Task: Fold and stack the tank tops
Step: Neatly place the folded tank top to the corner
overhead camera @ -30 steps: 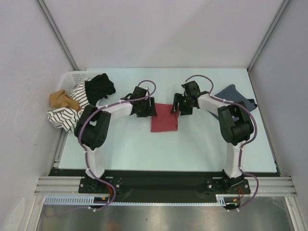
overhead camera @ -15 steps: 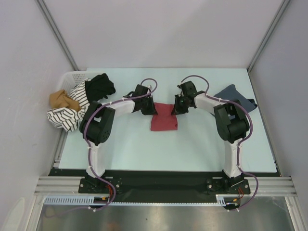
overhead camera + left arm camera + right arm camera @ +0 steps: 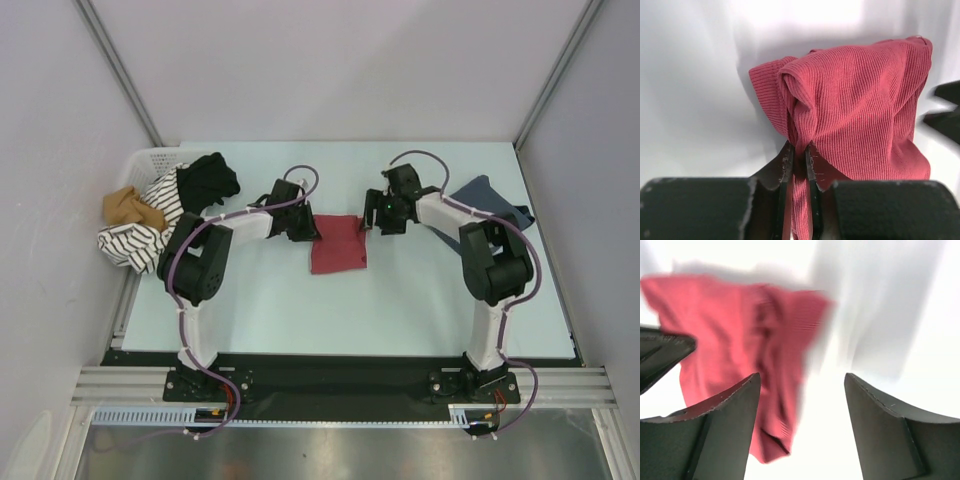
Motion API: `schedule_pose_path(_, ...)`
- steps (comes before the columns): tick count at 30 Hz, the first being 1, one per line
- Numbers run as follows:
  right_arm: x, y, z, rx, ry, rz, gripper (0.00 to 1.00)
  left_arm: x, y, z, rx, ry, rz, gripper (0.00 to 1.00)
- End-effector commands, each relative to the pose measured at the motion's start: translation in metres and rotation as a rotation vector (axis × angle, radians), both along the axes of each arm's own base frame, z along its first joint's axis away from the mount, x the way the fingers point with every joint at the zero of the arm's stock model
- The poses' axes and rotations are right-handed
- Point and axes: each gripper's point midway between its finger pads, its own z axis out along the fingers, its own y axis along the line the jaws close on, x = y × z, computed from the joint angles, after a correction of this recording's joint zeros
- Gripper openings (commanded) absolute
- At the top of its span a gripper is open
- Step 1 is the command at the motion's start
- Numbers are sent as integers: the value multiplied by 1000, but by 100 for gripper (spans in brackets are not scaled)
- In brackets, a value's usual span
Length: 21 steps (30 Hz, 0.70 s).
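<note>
The brick red tank top (image 3: 338, 244) lies folded into a small rectangle at the middle of the table. My left gripper (image 3: 312, 230) is at its far left corner, shut on a pinched fold of the red cloth (image 3: 799, 150). My right gripper (image 3: 368, 222) hangs just off the far right corner with its jaws open and nothing between them; in the right wrist view the red tank top (image 3: 735, 350) shows blurred to the left of the gap (image 3: 802, 385). The blue-grey tank top (image 3: 485, 200) lies crumpled at the right, partly under my right arm.
A white basket (image 3: 150, 160) at the table's far left corner holds a heap of clothes: black (image 3: 208, 180), striped (image 3: 140, 240) and tan (image 3: 128, 208) pieces spilling over its rim. Grey walls stand close on both sides.
The right gripper closed on the red top's far right corner, then let go and drew back to the right. The left gripper closed on the far left corner and keeps its hold.
</note>
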Motion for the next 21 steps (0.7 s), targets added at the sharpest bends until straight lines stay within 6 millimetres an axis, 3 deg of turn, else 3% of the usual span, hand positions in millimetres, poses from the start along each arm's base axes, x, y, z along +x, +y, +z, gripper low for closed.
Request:
schedule_pose_path(1,16,-49,44,-96,-99,-119,71,-6,15,4,32,-2,2,16)
schedule_pose_path(4,20,-91,54,-242,-137,-225,61,-6,14,7,25,-12,-3,17)
schedule_pose_path(6,25,-120,59,-380,-170,-293,60,-8,14,9,17,-14,-7,17)
schedule_pose_path(9,23,-146,54,-538,-154,-330,62,-9,13,15,7,-24,-10,18)
schedule_pose_path(15,31,-159,42,-756,-137,-330,70,-13,7,27,-28,-36,-35,19)
schedule_pose_path(21,49,-156,28,-956,-124,-308,73,-18,5,35,-45,-38,-41,21)
